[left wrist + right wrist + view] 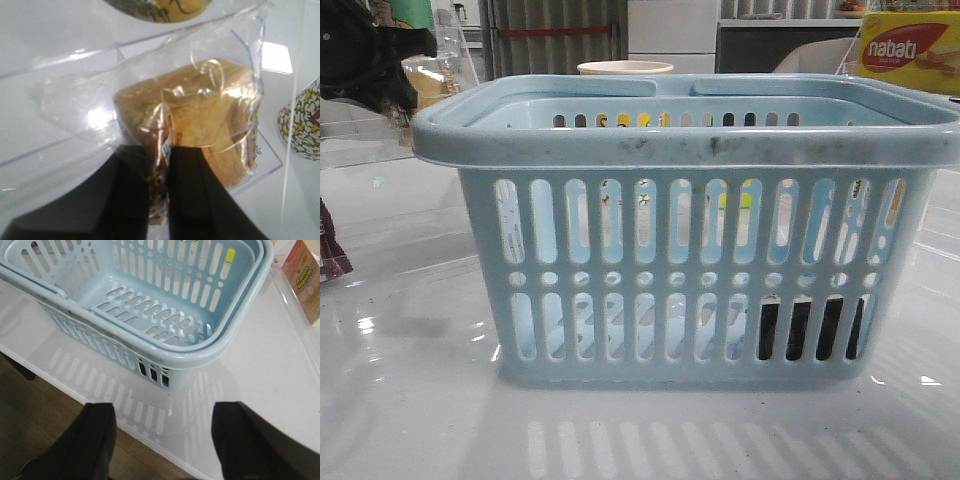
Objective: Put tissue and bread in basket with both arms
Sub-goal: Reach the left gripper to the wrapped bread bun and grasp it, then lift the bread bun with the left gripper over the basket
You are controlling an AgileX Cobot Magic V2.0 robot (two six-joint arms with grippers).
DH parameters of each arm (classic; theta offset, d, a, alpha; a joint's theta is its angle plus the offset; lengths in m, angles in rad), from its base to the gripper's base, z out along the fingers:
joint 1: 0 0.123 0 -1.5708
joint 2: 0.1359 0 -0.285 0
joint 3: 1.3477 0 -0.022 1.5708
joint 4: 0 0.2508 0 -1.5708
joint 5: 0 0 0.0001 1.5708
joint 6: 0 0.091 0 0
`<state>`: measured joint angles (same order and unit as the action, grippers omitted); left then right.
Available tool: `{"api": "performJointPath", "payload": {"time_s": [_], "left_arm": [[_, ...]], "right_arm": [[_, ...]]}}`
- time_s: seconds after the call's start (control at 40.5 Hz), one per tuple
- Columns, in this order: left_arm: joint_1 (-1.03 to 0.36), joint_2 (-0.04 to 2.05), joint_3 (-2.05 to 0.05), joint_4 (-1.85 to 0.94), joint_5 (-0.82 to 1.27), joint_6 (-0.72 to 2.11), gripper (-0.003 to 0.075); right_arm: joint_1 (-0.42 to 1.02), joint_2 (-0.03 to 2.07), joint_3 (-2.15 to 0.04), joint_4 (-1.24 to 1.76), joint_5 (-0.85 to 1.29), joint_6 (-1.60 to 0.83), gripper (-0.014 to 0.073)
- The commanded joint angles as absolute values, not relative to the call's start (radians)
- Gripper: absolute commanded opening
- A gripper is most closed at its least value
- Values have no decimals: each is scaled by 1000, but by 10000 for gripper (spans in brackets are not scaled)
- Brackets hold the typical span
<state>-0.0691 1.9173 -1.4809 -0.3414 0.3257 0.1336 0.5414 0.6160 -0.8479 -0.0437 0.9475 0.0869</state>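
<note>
The pale blue basket (690, 150) fills the middle of the front view. A black shape (810, 330), apparently the tissue, shows through the slots at its lower right; dark also shows behind the corner slots in the right wrist view (152, 374). My left gripper (160, 155) is shut on the clear bag of yellowish bread (200, 115), pinching it at the dark label. In the front view it holds the bread (428, 80) up at the far left, beside the basket's rim. My right gripper (162, 412) is open and empty, over the table's front edge by the basket's corner (210, 352).
A maroon wrapper (330, 255) lies at the left edge. A paper cup (625, 68) and a yellow Nabati box (910, 50) stand behind the basket. A clear tray (65, 60) and a patterned cup (305, 125) are below the bread. Wooden floor (45, 445) lies beyond the table edge.
</note>
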Motion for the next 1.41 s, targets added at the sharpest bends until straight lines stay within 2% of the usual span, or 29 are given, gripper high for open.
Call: {"api": "performJointPath", "payload": {"time_s": [0.0,0.618,0.766,1.014,1.162,1.384], "left_arm": [[-75,1832,-1514,-357,308,127,94],[-108,1591,-1514,-377,477,127,93],[-184,1522,-1514,-377,539,144,93],[-376,1482,-1513,-377,653,341,93],[-488,1512,-1502,-377,668,364,93],[-576,1610,-1502,-377,668,364,99]], "right_arm": [[537,617,-875,-60,880,82,521],[537,617,-875,-60,880,82,521],[537,617,-875,-60,880,82,521],[537,617,-875,-60,880,82,521],[537,617,-875,-60,880,82,521],[537,617,-875,-60,880,82,521]]}}
